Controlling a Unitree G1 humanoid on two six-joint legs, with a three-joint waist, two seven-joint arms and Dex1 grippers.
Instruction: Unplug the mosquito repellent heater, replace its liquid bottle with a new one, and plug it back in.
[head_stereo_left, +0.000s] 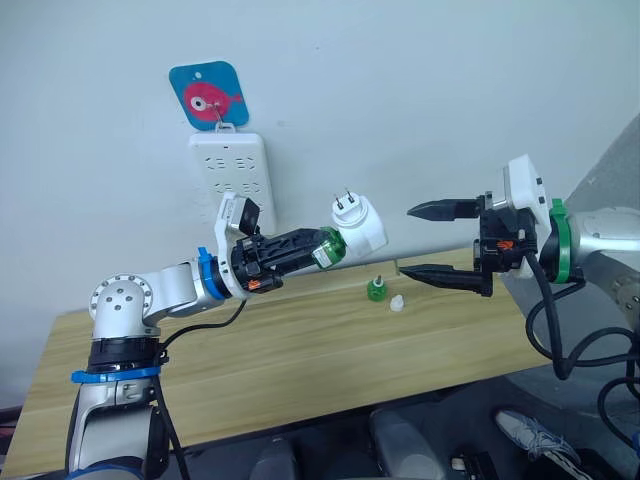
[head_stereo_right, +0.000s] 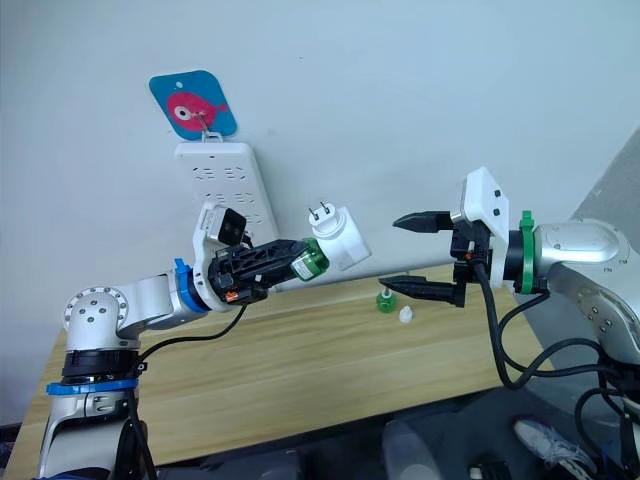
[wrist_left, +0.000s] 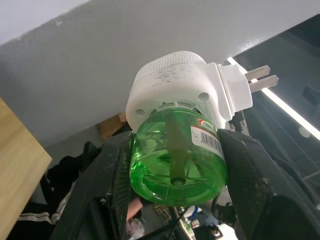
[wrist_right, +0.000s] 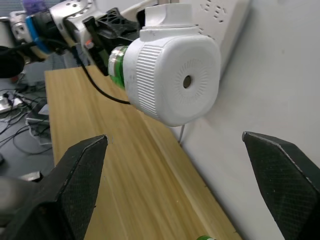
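Note:
The white mosquito repellent heater is unplugged and held in the air above the table, its two prongs pointing up. A green liquid bottle is still fitted into its base. My left gripper is shut on that bottle, one finger on each side. My right gripper is open just right of the heater, not touching it. Seen from the right wrist, the heater's vented face lies ahead between the spread fingers. Another small green bottle stands on the table below, with a white cap beside it.
A long white power strip hangs on the wall behind my left arm, under a blue tag with a red fish. The wooden table runs along the wall, with its front edge near me.

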